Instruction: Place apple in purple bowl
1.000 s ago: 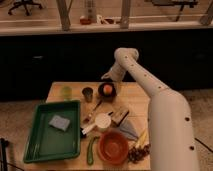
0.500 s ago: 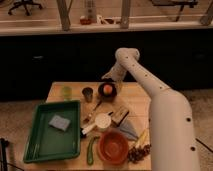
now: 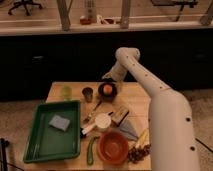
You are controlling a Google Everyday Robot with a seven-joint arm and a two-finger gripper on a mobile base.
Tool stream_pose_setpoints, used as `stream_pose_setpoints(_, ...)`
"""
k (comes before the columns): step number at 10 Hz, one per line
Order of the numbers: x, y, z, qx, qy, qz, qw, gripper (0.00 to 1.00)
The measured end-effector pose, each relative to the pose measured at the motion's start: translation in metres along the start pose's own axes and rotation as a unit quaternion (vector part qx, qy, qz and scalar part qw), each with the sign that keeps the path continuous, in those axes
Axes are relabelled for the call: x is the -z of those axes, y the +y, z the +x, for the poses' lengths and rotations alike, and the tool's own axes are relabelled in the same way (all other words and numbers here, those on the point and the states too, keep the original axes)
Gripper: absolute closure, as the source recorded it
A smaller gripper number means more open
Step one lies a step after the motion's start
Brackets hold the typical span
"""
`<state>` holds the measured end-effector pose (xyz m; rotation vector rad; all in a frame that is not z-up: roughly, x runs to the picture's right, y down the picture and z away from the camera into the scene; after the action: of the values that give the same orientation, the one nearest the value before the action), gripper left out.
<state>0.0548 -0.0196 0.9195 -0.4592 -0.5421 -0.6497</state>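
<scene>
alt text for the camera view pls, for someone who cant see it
An apple sits in a small purple bowl near the far edge of a wooden table, with the robot's gripper just behind and above it. Nearer the camera are a green tray and an orange bowl; a dark cup is just left of the purple bowl.

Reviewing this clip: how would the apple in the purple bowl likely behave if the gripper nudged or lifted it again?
The apple looks round and smooth, so it would probably roll if pushed. Sitting inside the purple bowl, the rim should likely contain it. Its firm-looking skin suggests it is stiff, possibly slippery between fingers. The gripper sits just behind the bowl.
</scene>
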Motion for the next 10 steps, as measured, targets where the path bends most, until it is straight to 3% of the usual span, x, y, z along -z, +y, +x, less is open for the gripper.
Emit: stream_pose_setpoints(10, 0.0003, 0.0033, 0.0077, 0.002, -0.002, -0.001, 1.0000, 0.20)
